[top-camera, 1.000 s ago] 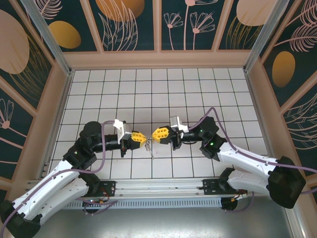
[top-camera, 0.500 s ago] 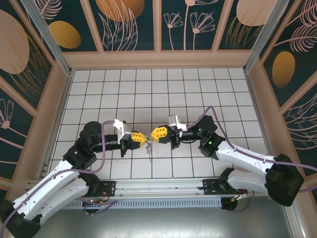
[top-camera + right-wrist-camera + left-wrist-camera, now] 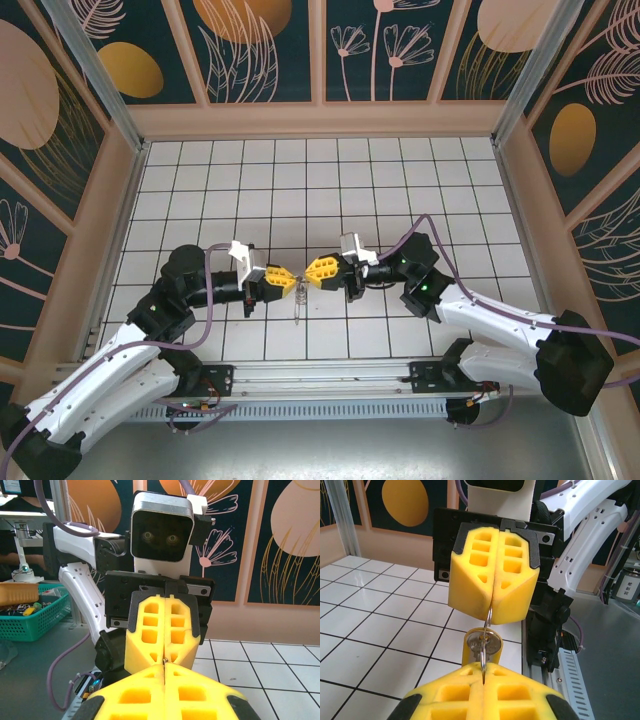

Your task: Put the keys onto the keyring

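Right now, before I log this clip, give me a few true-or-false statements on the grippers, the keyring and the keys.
1. The left gripper and right gripper are both shut. True.
2. The keyring lies loose, ungripped. False: it spans the air between the two grippers, pinched by each.
3. A silvery key dangles at the keyring. True.
4. The grippers sit far apart. False: their tips nearly meet.

In the top view your left arm (image 3: 110,370), lower left of the frame, and right arm (image 3: 500,320), lower right, wear white shells below black links, each trailed by a purple cable (image 3: 207,285). White camera blocks (image 3: 243,257) top both wrists. The fingers (image 3: 472,575) are yellow, pocketed with square cut-outs.
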{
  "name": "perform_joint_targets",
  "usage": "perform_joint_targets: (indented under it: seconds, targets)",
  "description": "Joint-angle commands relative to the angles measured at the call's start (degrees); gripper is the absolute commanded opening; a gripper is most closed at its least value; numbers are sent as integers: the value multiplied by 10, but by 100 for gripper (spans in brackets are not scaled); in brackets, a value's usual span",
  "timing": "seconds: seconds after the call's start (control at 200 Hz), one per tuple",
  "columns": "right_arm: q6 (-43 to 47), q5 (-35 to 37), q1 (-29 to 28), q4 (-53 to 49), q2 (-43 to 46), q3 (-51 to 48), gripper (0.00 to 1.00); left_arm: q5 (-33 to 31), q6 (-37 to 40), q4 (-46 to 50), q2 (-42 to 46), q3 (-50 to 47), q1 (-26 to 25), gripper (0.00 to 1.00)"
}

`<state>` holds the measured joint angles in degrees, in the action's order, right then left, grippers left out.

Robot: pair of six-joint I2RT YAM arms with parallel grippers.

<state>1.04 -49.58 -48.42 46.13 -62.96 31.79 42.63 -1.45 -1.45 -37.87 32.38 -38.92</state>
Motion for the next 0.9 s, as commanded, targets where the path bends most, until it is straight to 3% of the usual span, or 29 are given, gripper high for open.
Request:
perform_joint_targets:
  seconds: [0.0, 0.896]
  targets:
    - [-8, -16, 3, 13, -6, 22, 0, 2, 13, -14, 6, 22, 2, 0]
    - [-11, -18, 3, 0, 8, 26, 0, -2, 14, -13, 8, 22, 2, 0]
